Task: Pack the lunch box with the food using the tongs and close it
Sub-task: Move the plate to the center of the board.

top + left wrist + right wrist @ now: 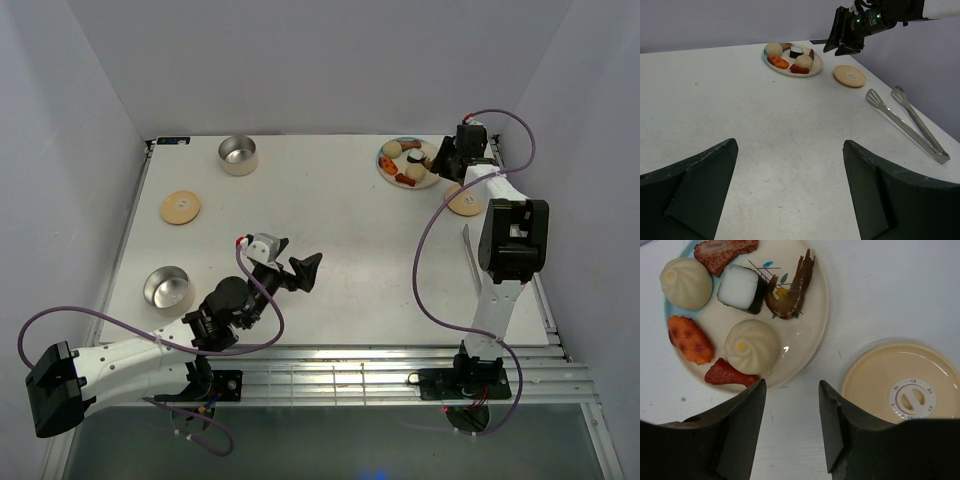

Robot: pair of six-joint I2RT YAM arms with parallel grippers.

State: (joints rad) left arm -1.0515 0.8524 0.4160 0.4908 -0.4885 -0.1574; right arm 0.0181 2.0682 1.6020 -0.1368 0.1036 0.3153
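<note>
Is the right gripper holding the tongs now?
No; the tongs lie on the table, apart from the right gripper.

only readable text: a white round dial (912,399) set in the middle of the wood lid (875,375) just beside the plate (812,335). tiny numbers run around its ring. 10 and 15 are legible along the top; the rest are too small to be sure of. the other lid (180,207), at the left in the top view, has a pale spot in the middle, unreadable.
</note>
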